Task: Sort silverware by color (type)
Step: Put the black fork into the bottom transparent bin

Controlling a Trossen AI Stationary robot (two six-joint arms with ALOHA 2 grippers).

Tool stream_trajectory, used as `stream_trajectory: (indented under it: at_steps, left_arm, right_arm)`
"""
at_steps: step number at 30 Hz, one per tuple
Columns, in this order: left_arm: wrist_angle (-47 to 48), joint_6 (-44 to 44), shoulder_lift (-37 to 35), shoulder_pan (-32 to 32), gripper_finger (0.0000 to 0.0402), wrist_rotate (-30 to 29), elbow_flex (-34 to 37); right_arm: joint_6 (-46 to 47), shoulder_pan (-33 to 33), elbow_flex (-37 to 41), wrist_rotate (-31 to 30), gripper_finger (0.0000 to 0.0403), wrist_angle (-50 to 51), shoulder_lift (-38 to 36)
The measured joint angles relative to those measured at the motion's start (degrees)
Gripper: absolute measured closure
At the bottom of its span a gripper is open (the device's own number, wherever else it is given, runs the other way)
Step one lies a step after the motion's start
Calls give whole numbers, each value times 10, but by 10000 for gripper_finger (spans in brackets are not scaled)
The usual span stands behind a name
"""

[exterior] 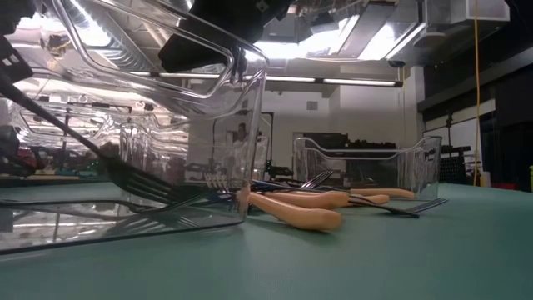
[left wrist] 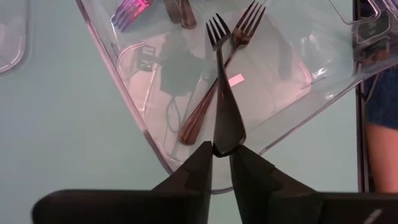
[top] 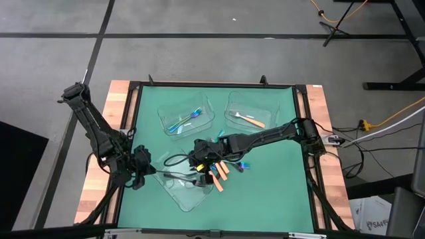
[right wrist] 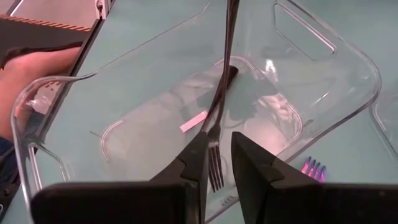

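- We read clock directions on the high view from the centre of the green table mat (top: pixel 279 186), with 12 o'clock at the far edge.
- The left gripper (left wrist: pixel 222 149) sits at 8 o'clock, at the edge of the nearest clear plastic rectangular tray (top: pixel 182 196), which lies at 7 o'clock.
- Its jaws stand narrow, pinching the handle end of a slim dark brown-black fork (left wrist: pixel 222 93).
- This fork slopes down into the tray. Its tines point into the tray, and we read them as reaching the floor.
- A second dark brownish fork (left wrist: pixel 193 124) lies flat in the same tray and crosses under the held one.
- The right gripper (right wrist: pixel 217 146) hangs just at 9 o'clock of centre, over the same tray. Its jaws show a narrow gap, and we see nothing gripped in them.
- A clear tray at 11 o'clock (top: pixel 166 119) holds iridescent blue-teal forks (top: pixel 189 118).
- A clear tray at 1 o'clock (top: pixel 262 103) holds an orange-handled fork with silver tines (top: pixel 251 121).
- A loose pile of orange-handled utensils (top: pixel 218 178) lies on the mat at 6 o'clock, just beside the nearest tray.
- A small iridescent piece (top: pixel 244 166) lies at the pile's 3 o'clock side.
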State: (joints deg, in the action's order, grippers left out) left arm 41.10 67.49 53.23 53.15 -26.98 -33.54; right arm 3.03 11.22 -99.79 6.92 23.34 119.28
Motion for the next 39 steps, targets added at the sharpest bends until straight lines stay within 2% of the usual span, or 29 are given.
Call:
stream_trajectory:
  at_steps: [9, 19, 32, 36, 39]
  left_arm:
    - [-2, 0, 0, 0, 344, 14, 0]
    - [-3, 44, -22, 0, 346, 69, 1]
    - [-10, 47, -45, 0, 346, 71, 1]
    - [-10, 86, -45, 0, 346, 72, 1]
    - [-10, 104, -45, 0, 346, 95, 1]
  right_arm:
    - [-9, 0, -1, -5, 343, 31, -22]
    - [-33, 0, -1, -73, 343, 77, -60]
    - [-35, 0, -1, -74, 343, 95, -62]
    - [-35, 0, -1, -74, 343, 113, -62]
    - [-36, 0, -1, -80, 343, 120, -62]
